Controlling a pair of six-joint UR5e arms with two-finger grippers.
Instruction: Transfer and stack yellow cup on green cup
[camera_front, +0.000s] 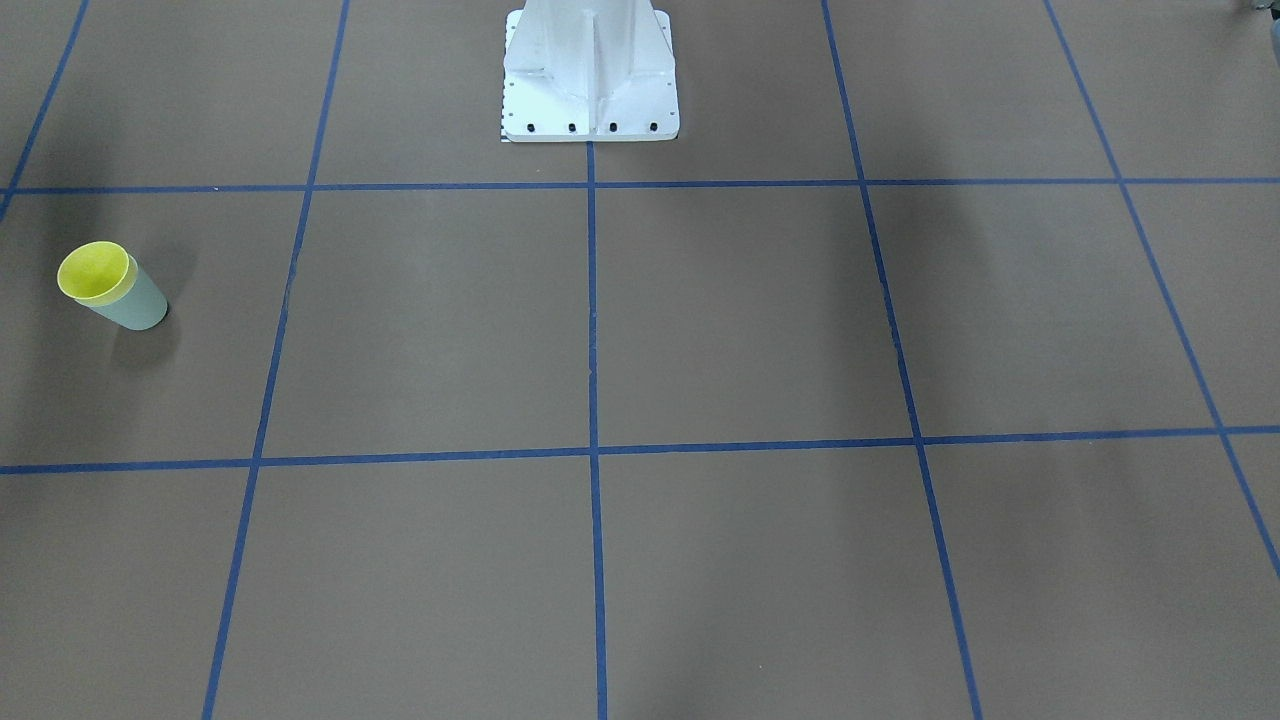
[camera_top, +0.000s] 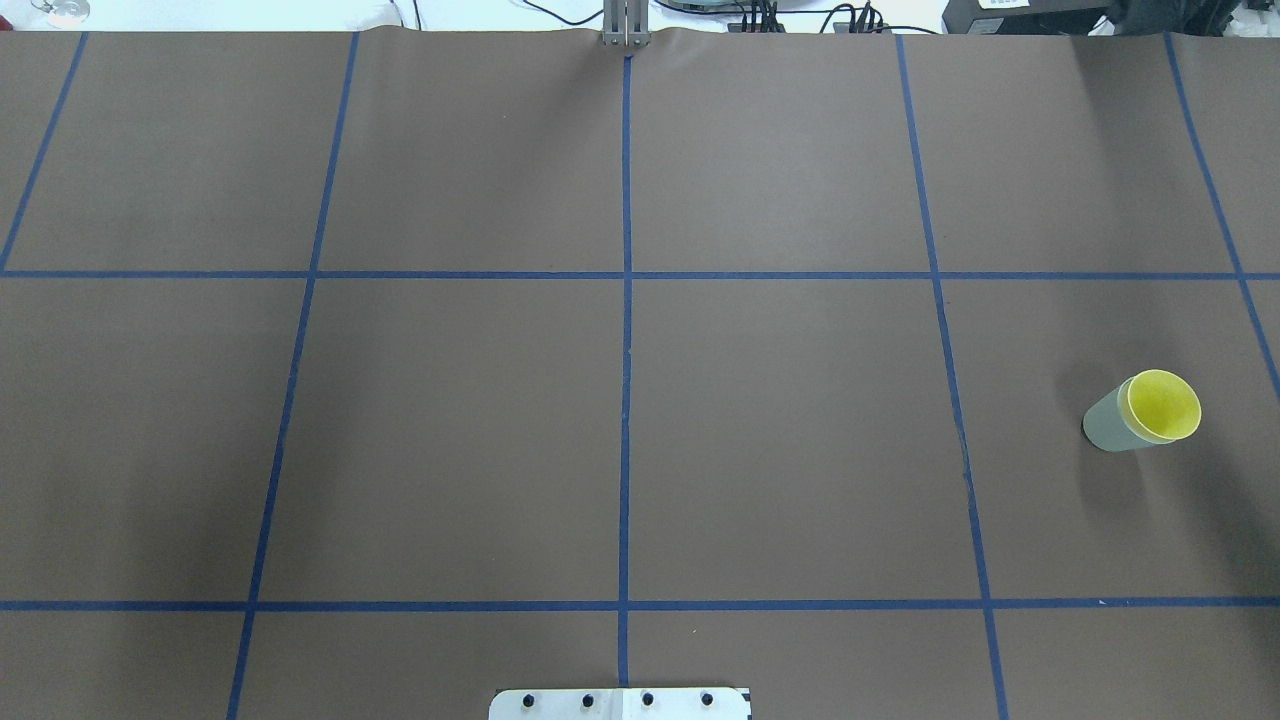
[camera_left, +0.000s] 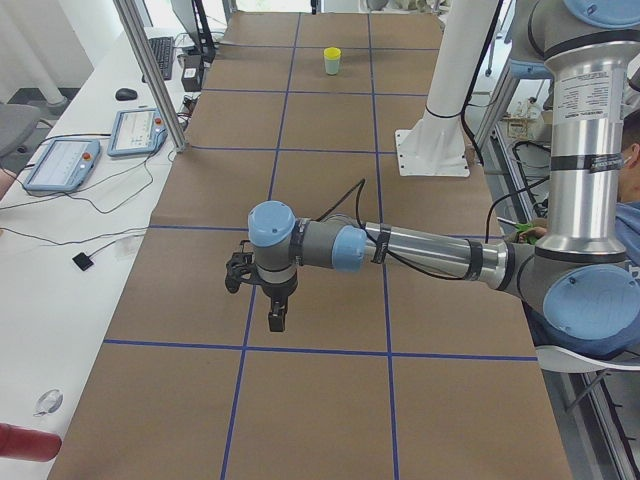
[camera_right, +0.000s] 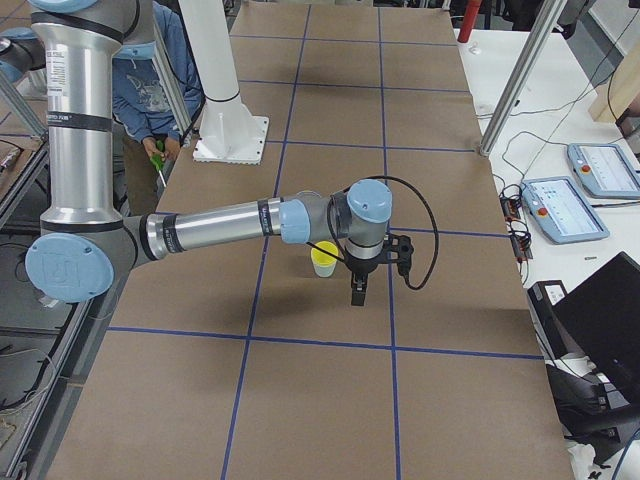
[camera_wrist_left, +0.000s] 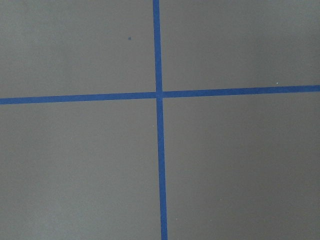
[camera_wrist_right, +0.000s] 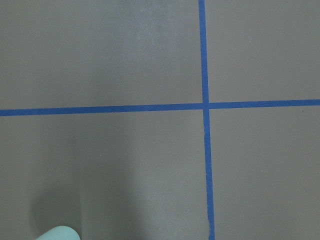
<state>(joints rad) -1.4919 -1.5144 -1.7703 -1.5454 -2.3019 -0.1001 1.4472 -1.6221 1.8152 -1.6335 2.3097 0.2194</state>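
Observation:
The yellow cup (camera_front: 93, 272) sits nested inside the green cup (camera_front: 138, 303), upright on the brown table on my right side. The stack also shows in the overhead view, yellow cup (camera_top: 1165, 406) in green cup (camera_top: 1106, 426). In the exterior right view my right gripper (camera_right: 357, 293) hangs above the table just beside the yellow cup (camera_right: 324, 254), apart from it. The right wrist view catches a pale green edge (camera_wrist_right: 58, 233) at its bottom left. My left gripper (camera_left: 275, 318) hangs over a tape crossing, far from the cups (camera_left: 332, 60). I cannot tell whether either gripper is open or shut.
The white robot base (camera_front: 590, 80) stands at the table's middle near edge. Blue tape lines (camera_top: 626, 300) grid the brown table. Side benches hold tablets (camera_left: 62, 164) and cables. Metal posts (camera_right: 520, 70) stand at the table edge. A person in blue (camera_right: 150, 80) is behind the base.

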